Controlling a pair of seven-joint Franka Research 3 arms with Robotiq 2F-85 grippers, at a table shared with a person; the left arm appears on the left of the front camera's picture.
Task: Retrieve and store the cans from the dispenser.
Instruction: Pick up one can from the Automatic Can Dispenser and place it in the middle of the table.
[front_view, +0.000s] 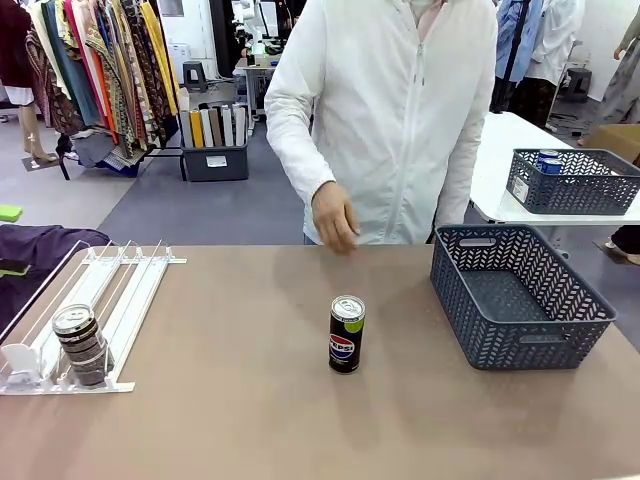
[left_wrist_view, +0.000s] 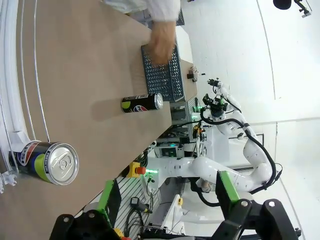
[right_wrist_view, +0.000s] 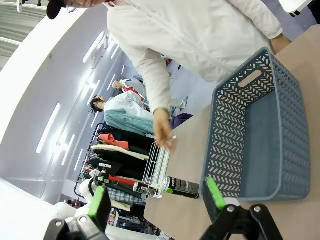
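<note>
Both wide open, empty: left claw (left_wrist_view: 166, 190), right claw (right_wrist_view: 156, 196).

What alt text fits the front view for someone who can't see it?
A dark Pepsi can stands upright mid-table, between the white dispenser at left, where another can stands at a lane's front stop, and a grey mesh basket at right. A person in a white jacket stands opposite, one hand near the far edge.

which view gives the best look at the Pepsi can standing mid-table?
Front view: the Pepsi can stands whole and unblocked, logo facing the camera. Left wrist view shows the can small and sideways, silver top visible. Right wrist view shows it small, dark, beside the basket corner.
</note>
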